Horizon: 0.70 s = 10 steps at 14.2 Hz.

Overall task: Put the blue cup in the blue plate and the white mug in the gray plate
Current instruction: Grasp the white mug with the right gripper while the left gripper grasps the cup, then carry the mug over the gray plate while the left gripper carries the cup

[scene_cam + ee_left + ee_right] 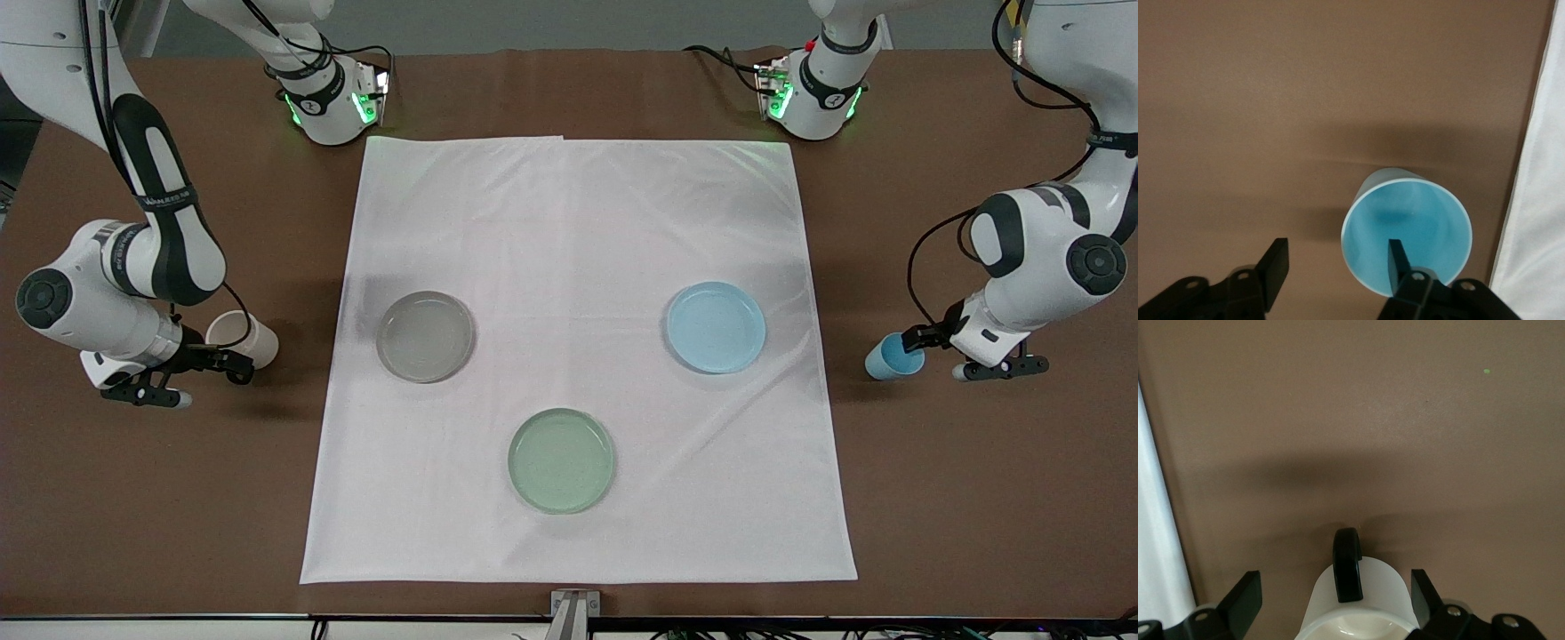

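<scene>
While both jaws gape, green plate point(561, 460) nearest camera, cloth point(578, 222) underneath

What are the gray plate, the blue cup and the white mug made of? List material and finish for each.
Gray plate: likely glazed ceramic or hard plastic; glossy, with soft highlights on its rim.
Blue cup: probably plastic; smooth, thin-walled, with an even satin sheen inside.
White mug: ceramic or plastic, hard to say; smooth cream body, shiny black handle.
</scene>
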Each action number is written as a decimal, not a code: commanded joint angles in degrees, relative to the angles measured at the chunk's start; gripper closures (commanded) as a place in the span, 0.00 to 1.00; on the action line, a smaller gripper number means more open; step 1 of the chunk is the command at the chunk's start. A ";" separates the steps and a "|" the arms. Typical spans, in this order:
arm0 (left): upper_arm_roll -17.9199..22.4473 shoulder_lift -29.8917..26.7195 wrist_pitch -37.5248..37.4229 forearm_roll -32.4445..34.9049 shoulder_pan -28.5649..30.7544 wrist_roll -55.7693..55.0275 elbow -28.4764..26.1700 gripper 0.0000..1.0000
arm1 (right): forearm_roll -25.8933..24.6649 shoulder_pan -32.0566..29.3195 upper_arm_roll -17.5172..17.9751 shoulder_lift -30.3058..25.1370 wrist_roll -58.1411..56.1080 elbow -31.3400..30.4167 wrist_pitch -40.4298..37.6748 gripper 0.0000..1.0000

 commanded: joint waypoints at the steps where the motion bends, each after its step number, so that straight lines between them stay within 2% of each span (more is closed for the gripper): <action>1: -0.33 0.81 0.35 0.73 0.34 0.56 0.63 0.68 | 0.59 -0.40 0.52 0.54 -0.05 -0.74 1.06 0.10; 4: -0.51 1.17 0.87 0.56 0.34 0.56 0.81 0.99 | 0.59 -0.40 0.52 1.07 -0.13 -0.65 0.98 0.24; 6: -0.68 0.65 1.05 0.65 0.08 0.64 1.07 1.00 | 0.59 -0.40 0.52 1.33 -0.13 -0.65 0.98 0.35; 7: -0.94 0.21 0.79 0.47 0.08 0.64 1.25 1.00 | 0.59 -0.49 0.52 1.51 -0.14 -0.65 0.89 0.46; 10: -4.62 -3.83 -1.83 -0.15 0.08 -3.20 1.16 1.00 | 0.59 -0.66 0.52 1.51 0.04 -0.56 0.89 0.87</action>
